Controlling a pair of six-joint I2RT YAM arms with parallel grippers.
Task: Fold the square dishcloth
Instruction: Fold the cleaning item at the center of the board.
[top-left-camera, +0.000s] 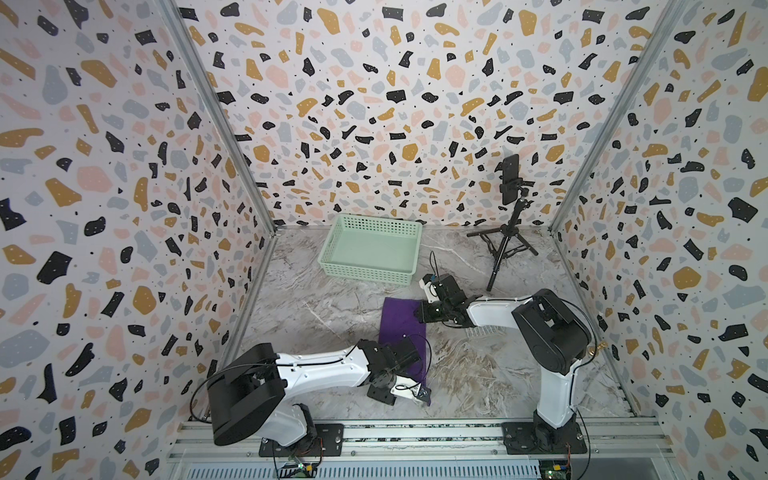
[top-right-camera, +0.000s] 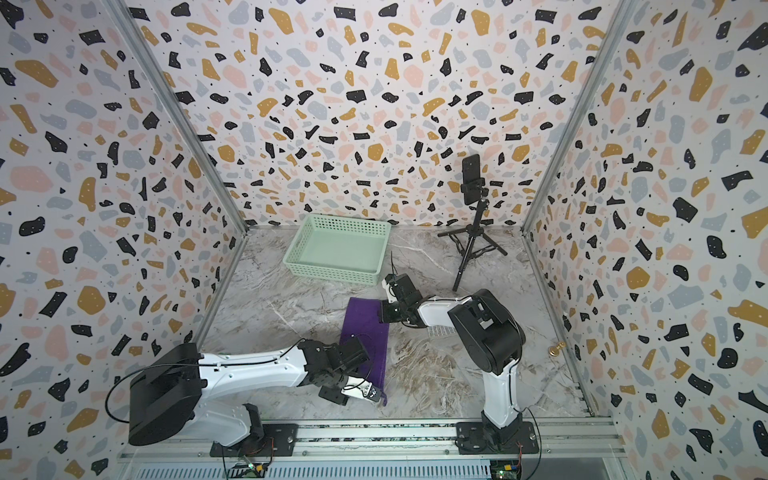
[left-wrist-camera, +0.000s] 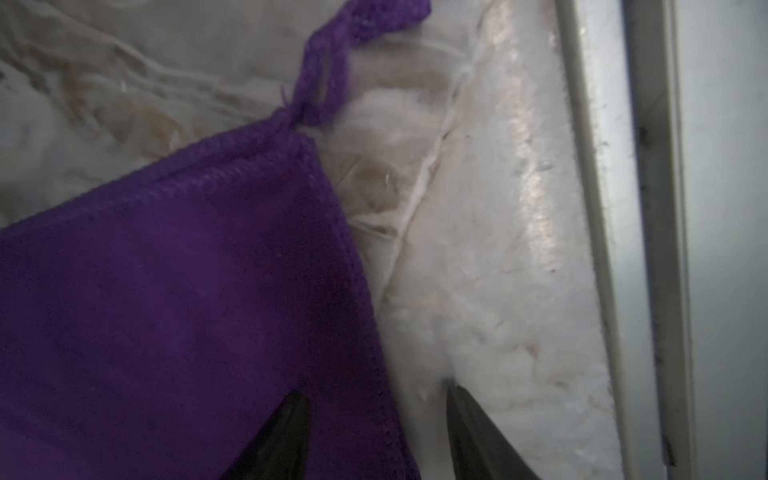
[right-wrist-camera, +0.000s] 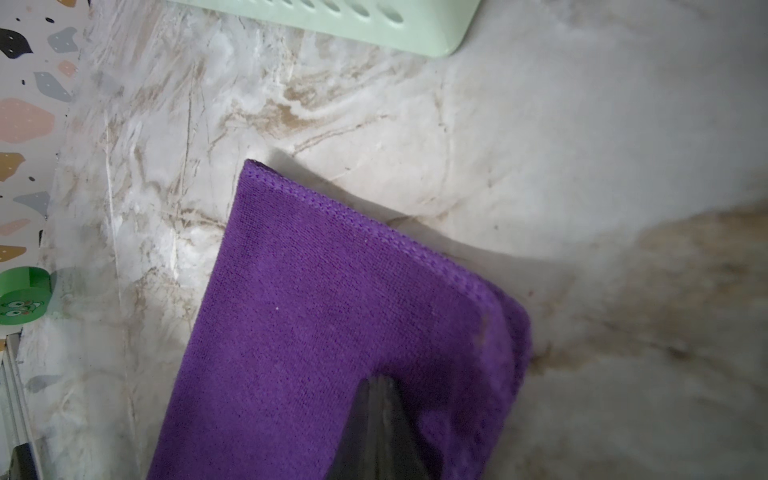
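dishcloth (top-left-camera: 402, 322): purple, folded into a narrow strip, flat at mid surface (top-left-camera: 316, 299)
long axis: near to far
left gripper (left-wrist-camera: 374, 388): jaws parted, straddling the near right edge
right gripper (right-wrist-camera: 378, 380): jaws closed, pinching the far right corner

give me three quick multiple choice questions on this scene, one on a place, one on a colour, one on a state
1. Where is the basket? A) behind the cloth B) on the cloth C) at the table's front edge
2. Cloth colour? A) green B) purple C) white
3. Left gripper? A) shut B) open C) out of view
1 A: both top views show it beyond the cloth. 2 B: purple in every view. 3 B: the left wrist view shows its fingers apart, astride the cloth's edge.
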